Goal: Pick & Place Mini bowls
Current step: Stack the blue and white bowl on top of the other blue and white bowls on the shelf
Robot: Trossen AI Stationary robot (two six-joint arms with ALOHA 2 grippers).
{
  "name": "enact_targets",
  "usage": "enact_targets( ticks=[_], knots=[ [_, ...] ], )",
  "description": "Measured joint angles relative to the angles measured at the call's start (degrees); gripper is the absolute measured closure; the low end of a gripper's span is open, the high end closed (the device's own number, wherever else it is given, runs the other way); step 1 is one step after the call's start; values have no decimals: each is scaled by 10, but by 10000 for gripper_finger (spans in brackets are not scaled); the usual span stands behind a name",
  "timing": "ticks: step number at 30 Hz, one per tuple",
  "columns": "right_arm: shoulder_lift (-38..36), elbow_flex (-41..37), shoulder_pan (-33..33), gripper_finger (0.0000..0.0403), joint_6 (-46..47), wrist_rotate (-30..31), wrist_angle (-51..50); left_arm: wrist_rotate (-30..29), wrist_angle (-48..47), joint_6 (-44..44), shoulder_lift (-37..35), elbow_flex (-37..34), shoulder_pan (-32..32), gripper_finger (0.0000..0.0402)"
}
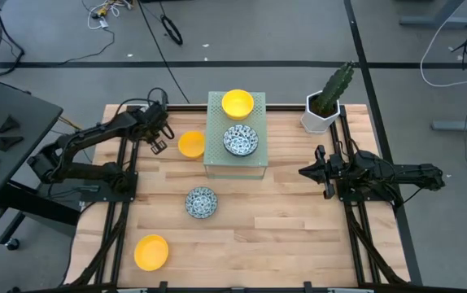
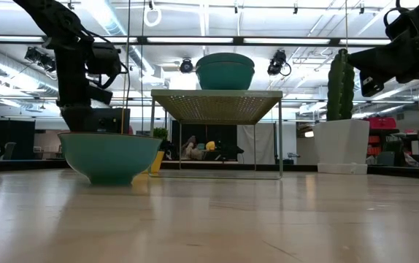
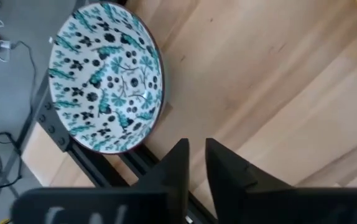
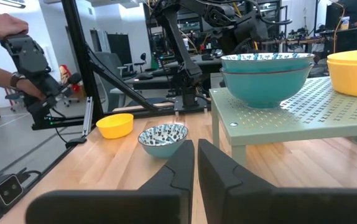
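Five mini bowls show from above, two on the stand [image 1: 215, 159] and three on the table. Nearest is a teal-patterned bowl, mostly hidden under the left arm in the upper-left middle. It is round, so any approach angle should serve. The right gripper [image 1: 308, 172] waits well apart, right of centre. Both have their fingers almost together and hold nothing.
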Motion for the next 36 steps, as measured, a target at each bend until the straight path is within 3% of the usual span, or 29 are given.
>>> enact_targets(
  ticks=[15, 36],
  knots=[
    [0, 0, 0, 376, 0, 0, 0, -5, 2, -5, 0, 0, 0, 226],
    [0, 0, 0, 376, 0, 0, 0, -46, 73, -17, 93, 0, 0, 190]
  ],
)
